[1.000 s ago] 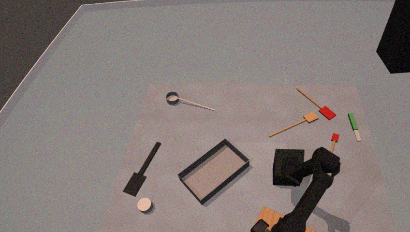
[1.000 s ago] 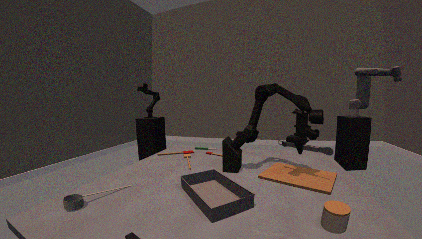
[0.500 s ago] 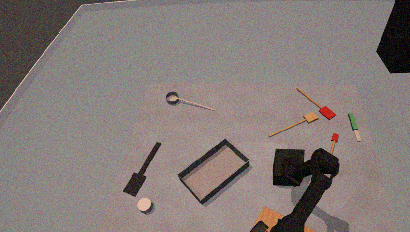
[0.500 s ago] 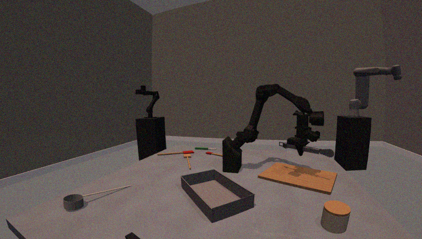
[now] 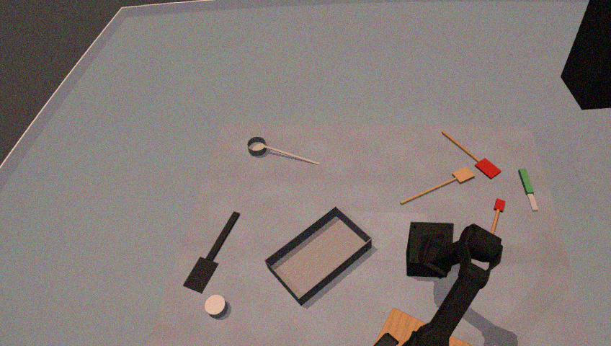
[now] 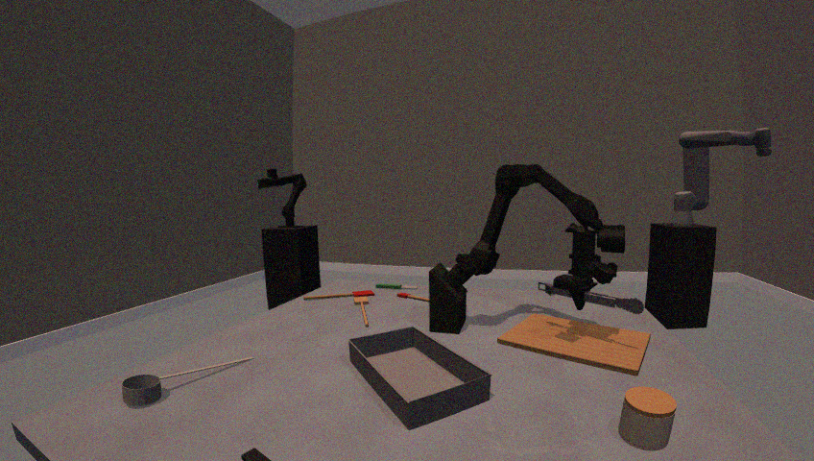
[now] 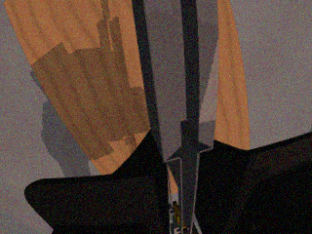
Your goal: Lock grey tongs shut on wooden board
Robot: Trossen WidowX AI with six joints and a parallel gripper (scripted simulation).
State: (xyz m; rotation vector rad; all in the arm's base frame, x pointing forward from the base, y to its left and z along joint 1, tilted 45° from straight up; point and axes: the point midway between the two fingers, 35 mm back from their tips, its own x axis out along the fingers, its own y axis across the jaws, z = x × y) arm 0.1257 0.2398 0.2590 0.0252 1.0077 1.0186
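My gripper hangs fingers-down a little above the wooden board and is shut on the grey tongs. The tongs are squeezed together and lie level, sticking out to both sides of the fingers over the board's far edge. In the wrist view they run as a narrow grey strip straight up the picture. The dark roasting tin stands empty left of the board. In the top view the gripper is past the bottom edge.
The arm's black base block stands behind tin and board. A lidded jar, a ladle, a black spatula and several coloured spatulas lie around. A black pedestal stands behind the board.
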